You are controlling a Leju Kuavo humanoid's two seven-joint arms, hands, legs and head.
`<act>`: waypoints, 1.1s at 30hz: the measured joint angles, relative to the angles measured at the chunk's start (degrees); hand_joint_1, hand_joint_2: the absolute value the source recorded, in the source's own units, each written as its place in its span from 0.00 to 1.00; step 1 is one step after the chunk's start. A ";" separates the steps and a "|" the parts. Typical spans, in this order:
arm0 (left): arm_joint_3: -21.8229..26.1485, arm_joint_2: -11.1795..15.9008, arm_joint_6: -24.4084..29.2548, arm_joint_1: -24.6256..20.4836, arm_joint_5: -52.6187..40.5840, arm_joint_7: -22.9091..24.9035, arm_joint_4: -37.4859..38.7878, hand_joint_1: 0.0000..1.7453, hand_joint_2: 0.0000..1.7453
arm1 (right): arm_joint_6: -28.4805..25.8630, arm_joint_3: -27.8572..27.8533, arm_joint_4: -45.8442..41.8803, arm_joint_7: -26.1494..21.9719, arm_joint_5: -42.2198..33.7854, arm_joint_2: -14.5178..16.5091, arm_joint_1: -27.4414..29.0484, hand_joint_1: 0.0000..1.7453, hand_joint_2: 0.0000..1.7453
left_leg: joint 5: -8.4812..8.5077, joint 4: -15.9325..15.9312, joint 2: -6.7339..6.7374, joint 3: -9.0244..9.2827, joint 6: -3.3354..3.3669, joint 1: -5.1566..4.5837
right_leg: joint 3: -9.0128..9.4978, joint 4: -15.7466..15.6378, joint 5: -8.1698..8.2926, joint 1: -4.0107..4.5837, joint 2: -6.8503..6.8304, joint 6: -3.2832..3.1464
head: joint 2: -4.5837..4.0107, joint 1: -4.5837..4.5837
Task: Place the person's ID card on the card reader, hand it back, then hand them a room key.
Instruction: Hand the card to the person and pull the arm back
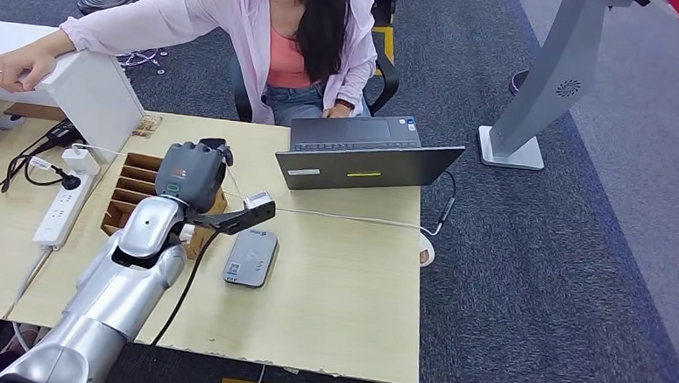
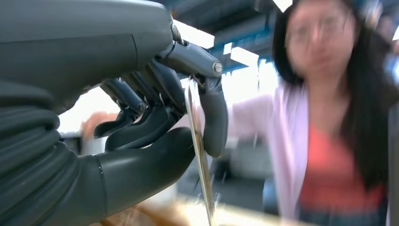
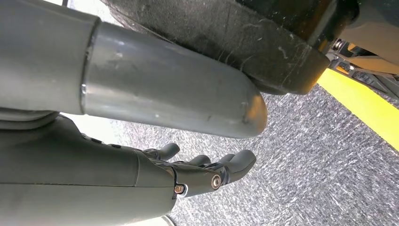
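1. The robot's left hand (image 1: pixel 193 173) is raised over the wooden table (image 1: pixel 348 288), above a wooden slotted box (image 1: pixel 134 189) that sits near the table's left edge.
2. In the left wrist view, this hand (image 2: pixel 155 117) pinches a thin card (image 2: pixel 200 155), seen edge-on, between the thick thumb and a dark finger (image 2: pixel 214 117); the other fingers curl behind it.
3. The card stands roughly upright in that grip, its lower end well above the tabletop. Whether it is the ID card or a room key cannot be told.
4. A grey card reader (image 1: pixel 251 257) lies flat on the table, just beside the slotted box and nearer the front edge, with a white cable (image 1: pixel 343 216) running past it toward the right edge.
5. An open dark laptop (image 1: pixel 364 158) sits at the far edge of the table, its screen tipped back toward the robot.
6. A person in a pale pink jacket (image 1: pixel 240 19) sits behind the far edge, facing the robot, one arm stretched to a white block (image 1: pixel 96 91) at the table's far left corner.
7. A white power strip (image 1: pixel 63 208) with plugs lies on the adjoining surface to the left.
8. The right hand (image 3: pixel 207 169) hangs beside the robot over grey carpet (image 3: pixel 306 155), fingers loosely apart and holding nothing.
9. A yellow line (image 3: pixel 362 106) crosses the carpet near that hand.
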 joint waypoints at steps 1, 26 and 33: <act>0.54 0.30 0.91 -0.35 -0.38 -0.05 -1.02 1.00 1.00 | 0.01 0.00 0.00 -0.01 0.17 0.00 0.00 0.00 0.00 | 0.00 0.00 0.00 0.00 0.00 0.00 | 0.00 0.00 0.00 0.00 0.00 0.00 | 0.00 -0.01; 7.75 5.49 6.92 -8.59 -7.06 0.02 -4.39 1.00 1.00 | 0.92 0.11 0.00 -0.24 1.84 0.00 -0.09 0.00 0.00 | 0.09 0.00 -0.01 -0.02 0.00 0.01 | -0.04 0.02 0.07 0.01 -0.02 -0.02 | 0.00 0.00; 8.41 5.61 7.12 -9.12 -7.45 -0.02 -2.25 1.00 1.00 | 0.92 0.11 0.00 -0.15 1.75 0.00 -0.09 0.00 0.00 | 0.10 0.00 -0.01 -0.03 -0.01 0.01 | -0.04 0.02 0.08 0.01 -0.02 -0.03 | 0.00 -0.01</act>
